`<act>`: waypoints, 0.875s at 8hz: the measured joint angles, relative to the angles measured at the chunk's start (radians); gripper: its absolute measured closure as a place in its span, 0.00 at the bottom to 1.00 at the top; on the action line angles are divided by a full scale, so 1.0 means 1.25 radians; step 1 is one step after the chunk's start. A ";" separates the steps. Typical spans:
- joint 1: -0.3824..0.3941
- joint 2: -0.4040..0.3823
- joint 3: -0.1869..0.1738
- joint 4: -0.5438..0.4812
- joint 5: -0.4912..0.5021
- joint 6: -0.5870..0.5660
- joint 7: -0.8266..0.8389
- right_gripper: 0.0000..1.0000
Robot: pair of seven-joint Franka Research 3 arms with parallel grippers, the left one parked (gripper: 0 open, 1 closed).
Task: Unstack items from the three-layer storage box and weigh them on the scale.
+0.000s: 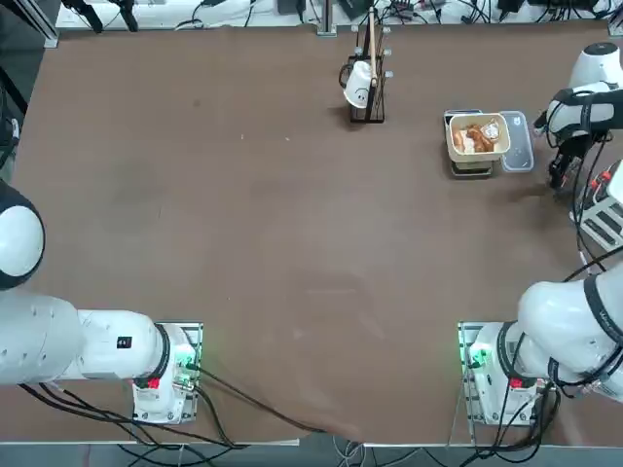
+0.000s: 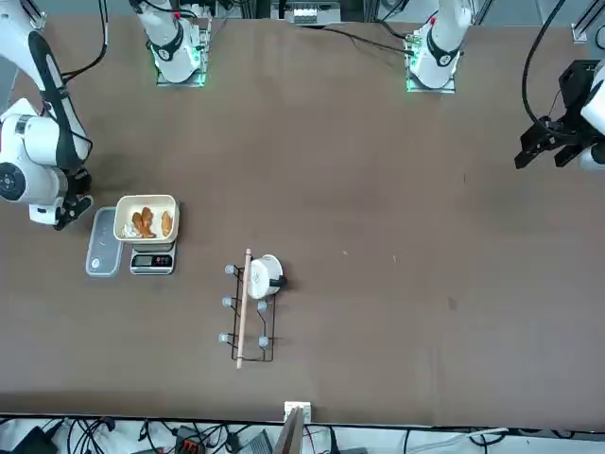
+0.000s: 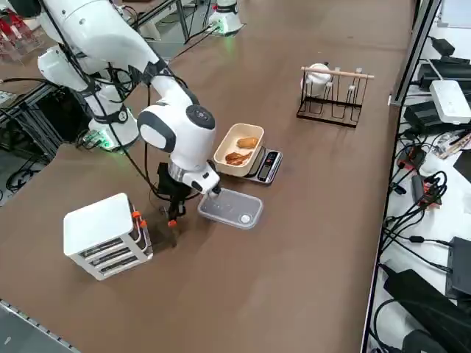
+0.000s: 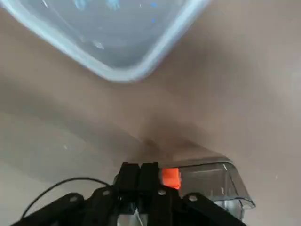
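I see the three-layer storage box [image 3: 107,235] at the lower left of the right side view, white lid on, orange tabs facing the arm. My right end effector [image 3: 174,218] hangs just beside those tabs, fingers pressed shut with nothing between them; I judge it sits low there to hook or push a drawer tab. Up and to the right, the cream square bowl [image 3: 240,149] rests on the scale [image 3: 266,166] with orange-brown items [image 3: 241,151] inside, so their weight registers. The clear tray [image 3: 230,208] lies between box and scale, near the end effector, empty as far as I can tell
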State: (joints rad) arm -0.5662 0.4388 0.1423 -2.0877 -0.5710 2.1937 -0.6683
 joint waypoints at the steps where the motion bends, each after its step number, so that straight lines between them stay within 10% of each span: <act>1: -0.018 0.000 0.000 -0.003 -0.025 0.000 0.000 0.98; 7: -0.074 -0.002 0.002 -0.025 -0.082 0.028 0.000 0.98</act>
State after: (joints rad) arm -0.6584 0.4369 0.1453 -2.1185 -0.6735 2.2283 -0.6687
